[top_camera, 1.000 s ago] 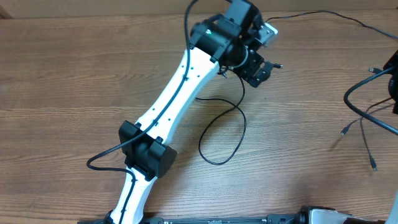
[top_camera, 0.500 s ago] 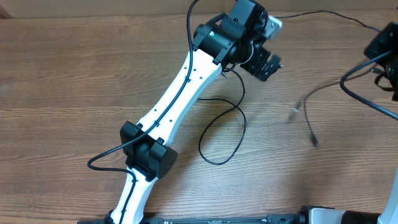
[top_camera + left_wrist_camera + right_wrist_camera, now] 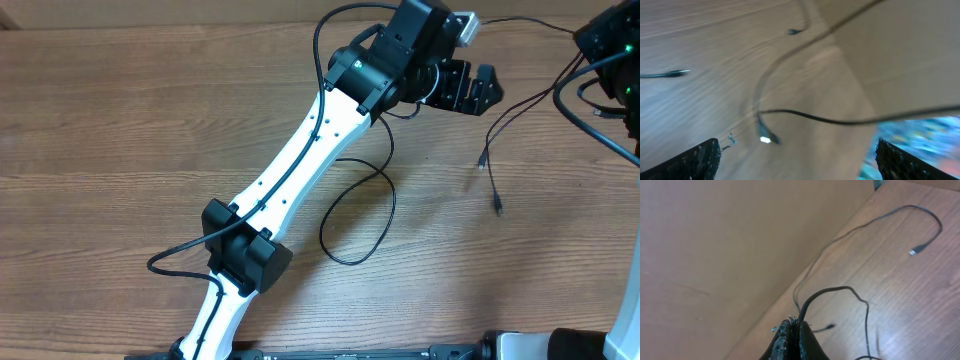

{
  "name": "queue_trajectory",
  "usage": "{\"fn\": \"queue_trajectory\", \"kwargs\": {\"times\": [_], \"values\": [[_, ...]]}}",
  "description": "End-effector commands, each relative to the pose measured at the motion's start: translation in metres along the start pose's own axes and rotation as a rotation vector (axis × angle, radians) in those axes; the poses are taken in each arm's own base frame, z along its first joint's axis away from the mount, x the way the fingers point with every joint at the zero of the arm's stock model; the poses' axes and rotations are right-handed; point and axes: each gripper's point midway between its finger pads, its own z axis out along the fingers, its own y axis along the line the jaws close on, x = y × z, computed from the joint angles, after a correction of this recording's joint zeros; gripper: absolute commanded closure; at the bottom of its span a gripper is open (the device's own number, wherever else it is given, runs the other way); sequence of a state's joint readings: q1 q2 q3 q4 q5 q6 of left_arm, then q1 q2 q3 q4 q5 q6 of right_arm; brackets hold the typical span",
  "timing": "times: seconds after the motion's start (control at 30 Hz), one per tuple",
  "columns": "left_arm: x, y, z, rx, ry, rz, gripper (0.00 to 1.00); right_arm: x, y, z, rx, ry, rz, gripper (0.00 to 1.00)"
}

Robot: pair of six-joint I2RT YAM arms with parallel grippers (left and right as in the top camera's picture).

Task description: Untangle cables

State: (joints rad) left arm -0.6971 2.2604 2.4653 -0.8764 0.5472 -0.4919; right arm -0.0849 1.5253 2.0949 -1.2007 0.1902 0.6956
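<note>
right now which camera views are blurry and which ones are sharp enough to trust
Left wrist view: heavy motion blur, the table grain smeared to streaks, the cables soft, one plug tip glaring white. Overhead: sharp, evenly lit, wood grain crisp. Right wrist view: mostly sharp, cable lines clear, slight softness at the bottom edge.

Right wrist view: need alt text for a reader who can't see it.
The right gripper, jaws closed, pinches a black cable that arcs up and to the right over the wooden table. A thinner cable runs from near the fingertips toward the upper right, loops, and ends in a silver-tipped plug.
</note>
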Motion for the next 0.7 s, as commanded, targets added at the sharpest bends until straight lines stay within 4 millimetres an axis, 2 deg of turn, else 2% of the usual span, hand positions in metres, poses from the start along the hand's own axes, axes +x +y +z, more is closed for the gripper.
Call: {"fn": "queue_trajectory", "kwargs": {"times": [0.0, 0.07, 0.2, 0.37, 0.47, 0.67], "values": [[0.009, -0.037, -0.002, 0.223, 0.07, 0.037, 0.0, -0.007, 0.008, 0.005, -0.023, -0.019, 0.045, 0.96], [0.009, -0.042, -0.003, 0.245, 0.063, 0.121, 0.01, -0.005, 0.009, 0.01, -0.022, -0.007, 0.047, 0.96], [0.009, -0.032, 0.0, 0.189, 0.044, 0.23, 0.0, -0.001, 0.013, 0.013, -0.042, 0.017, 0.046, 0.96], [0.0, 0.001, 0.005, -0.011, -0.006, 0.236, 0.0, 0.005, 0.022, 0.012, -0.094, 0.056, 0.046, 0.96], [-0.007, 0.01, 0.005, -0.083, -0.038, 0.242, 0.0, 0.012, 0.029, 0.011, -0.132, 0.097, 0.045, 0.96], [-0.008, 0.003, 0.01, -0.098, -0.058, 0.273, 0.0, 0.014, 0.031, 0.01, -0.142, 0.107, 0.044, 0.96]]}}
